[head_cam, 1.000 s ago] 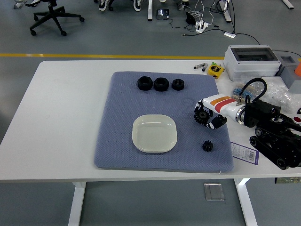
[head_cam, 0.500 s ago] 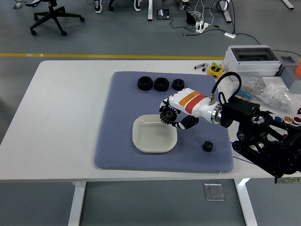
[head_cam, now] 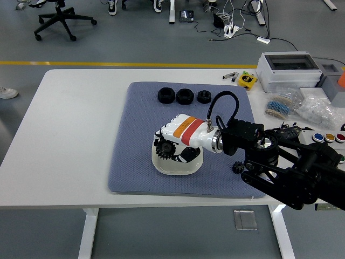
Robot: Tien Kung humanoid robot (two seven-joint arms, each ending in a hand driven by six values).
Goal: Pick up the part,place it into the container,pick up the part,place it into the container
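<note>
My right hand (head_cam: 171, 147), white with an orange and red band, is over the cream square dish (head_cam: 173, 168) on the blue mat (head_cam: 132, 140). Its fingers are curled on a black gear (head_cam: 163, 146), held just above the dish's left part. A second small black gear (head_cam: 237, 168) lies on the mat to the right of the dish, partly hidden by my black forearm. Three black round nuts (head_cam: 184, 96) stand in a row at the mat's far edge. My left arm is out of view.
A grey box (head_cam: 288, 70), a yellow tape measure (head_cam: 247, 80), bags of small parts (head_cam: 318, 108) and coloured buttons (head_cam: 329, 137) crowd the table's right side. The table's left part is bare white (head_cam: 75, 124).
My right hand has carried the black gear leftward from the mat's right side to over the dish, and has risen.
</note>
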